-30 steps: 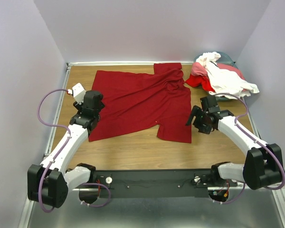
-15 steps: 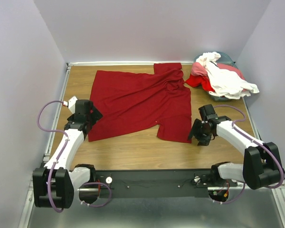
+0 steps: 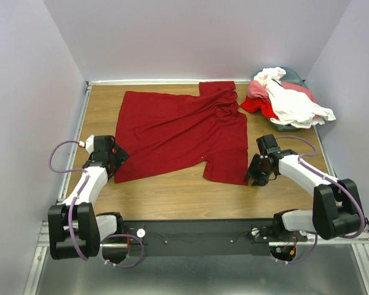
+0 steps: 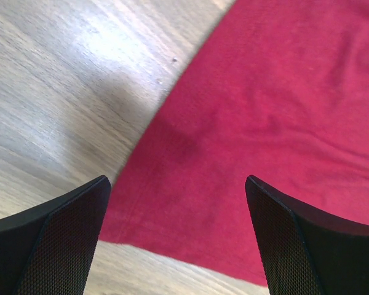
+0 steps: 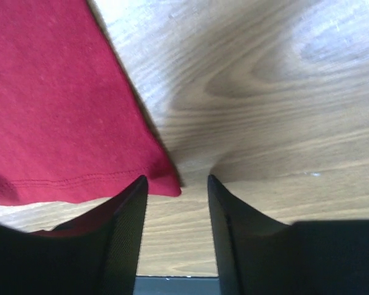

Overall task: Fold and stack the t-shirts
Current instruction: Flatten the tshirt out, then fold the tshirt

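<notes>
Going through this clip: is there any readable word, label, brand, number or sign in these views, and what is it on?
No legible text in any view.
crimson t-shirt: plain, with no print or tag showing, also in both wrist views.
pile of shirts: no print visible.
table: bare wood grain, no label.
arms: no marking that can be read from the top view.
</notes>
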